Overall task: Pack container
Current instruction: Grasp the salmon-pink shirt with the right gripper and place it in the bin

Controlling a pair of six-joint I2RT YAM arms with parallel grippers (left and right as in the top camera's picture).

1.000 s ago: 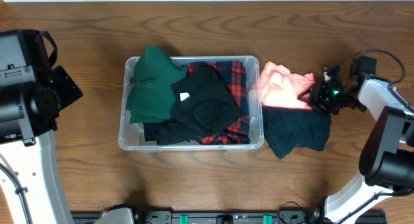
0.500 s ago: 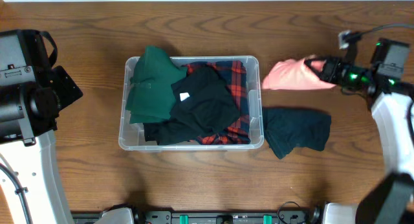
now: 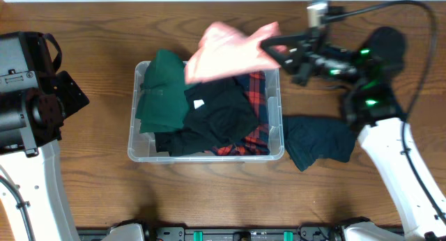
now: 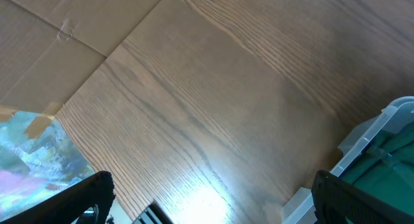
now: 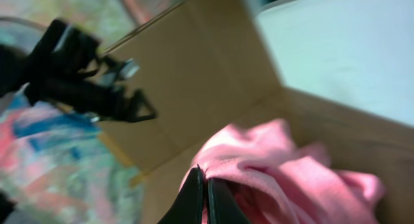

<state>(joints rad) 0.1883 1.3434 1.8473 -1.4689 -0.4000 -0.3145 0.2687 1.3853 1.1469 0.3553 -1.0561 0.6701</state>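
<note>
right gripper point(image 5: 204, 188): jaws pressed together, clamped on a fold of the pink cloth point(image 5: 278, 169), which bunches just past the tips. this view is blurred.

overhead: the cloth spreads out ahead of the jaws, hanging over the far right edge of the container point(image 3: 141, 149). most of the container lies ahead of and below the jaws. inside it are a green garment point(image 3: 164, 88), a black garment point(image 3: 219, 112) and a red plaid cloth point(image 3: 256, 84).

a dark teal garment point(image 3: 320, 140) lies on the table point(image 3: 83, 185) behind the jaws, just beside the container's right wall.

left gripper point(image 4: 212, 191): jaws wide apart, only bare table between them. a container corner shows off to the right of the jaws.
</note>
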